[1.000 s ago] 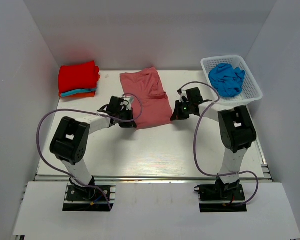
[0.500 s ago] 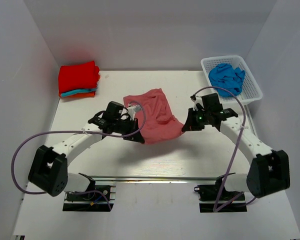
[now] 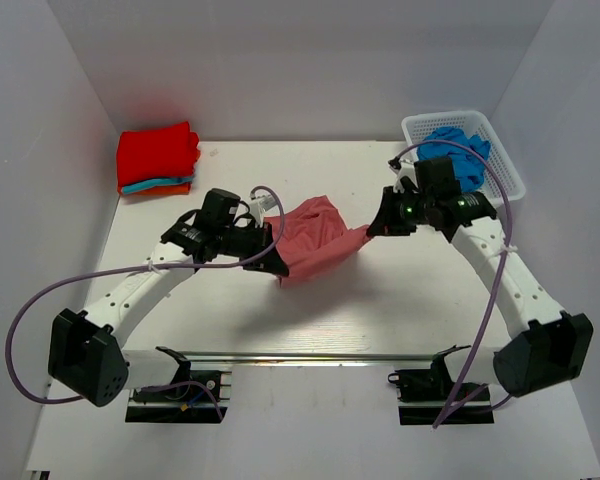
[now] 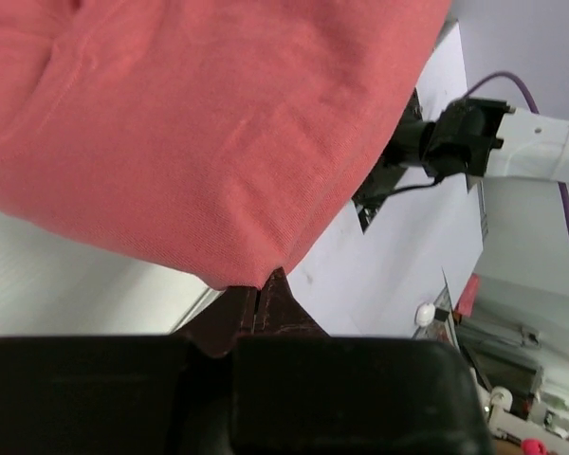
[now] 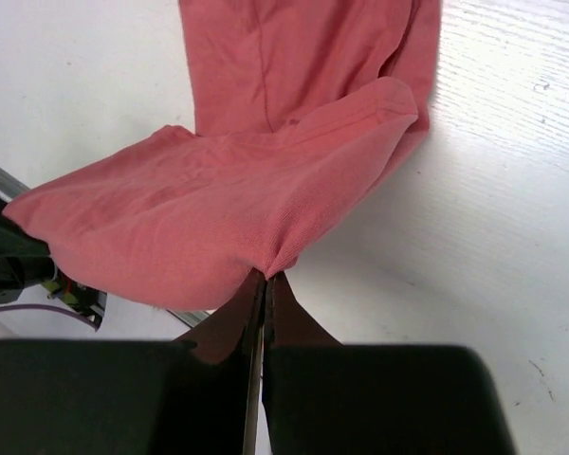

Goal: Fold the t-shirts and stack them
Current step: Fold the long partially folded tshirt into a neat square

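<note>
The rose shirt [image 3: 315,232] sags mid-scene; we reach both arms inward, left gripper [image 3: 277,262] and right gripper [image 3: 371,228] each clamped on a corner.

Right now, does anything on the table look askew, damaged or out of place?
Nothing is damaged or spilled. The dusty rose cotton t-shirt hangs bunched between the left gripper and right gripper, each shut on an edge, mid-fold. The bright blue t-shirt lies crumpled in the white lattice basket, unfolded.
</note>
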`<action>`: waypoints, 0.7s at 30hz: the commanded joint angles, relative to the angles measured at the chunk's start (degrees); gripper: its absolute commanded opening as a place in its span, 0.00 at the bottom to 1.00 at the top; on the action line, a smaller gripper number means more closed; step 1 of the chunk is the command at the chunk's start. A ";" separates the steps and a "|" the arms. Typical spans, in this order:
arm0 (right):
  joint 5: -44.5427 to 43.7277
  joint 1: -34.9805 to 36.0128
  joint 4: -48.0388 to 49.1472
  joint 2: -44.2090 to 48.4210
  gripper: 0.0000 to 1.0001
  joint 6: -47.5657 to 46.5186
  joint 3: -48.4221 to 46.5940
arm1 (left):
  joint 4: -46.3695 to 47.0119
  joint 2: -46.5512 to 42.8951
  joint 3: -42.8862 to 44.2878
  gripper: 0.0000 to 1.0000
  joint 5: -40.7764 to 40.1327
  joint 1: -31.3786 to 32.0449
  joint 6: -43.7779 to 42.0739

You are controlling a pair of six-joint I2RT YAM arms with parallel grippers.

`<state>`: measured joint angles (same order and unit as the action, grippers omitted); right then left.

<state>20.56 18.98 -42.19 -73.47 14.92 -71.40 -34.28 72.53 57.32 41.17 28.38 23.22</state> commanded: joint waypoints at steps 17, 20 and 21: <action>1.50 -0.44 -0.34 -28.56 0.00 2.92 -27.91 | 6.42 7.98 7.02 0.00 -19.63 -6.06 9.65; 1.86 -0.44 0.79 -32.34 0.00 2.75 -31.78 | 7.47 9.11 8.24 0.00 -21.92 -7.64 9.65; 2.20 -0.44 2.45 -33.13 0.00 2.66 -31.87 | 7.48 10.16 8.25 0.00 -22.44 -8.51 9.13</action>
<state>21.52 18.98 -43.07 -105.25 17.58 -99.39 -28.95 82.28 62.96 22.59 21.41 32.21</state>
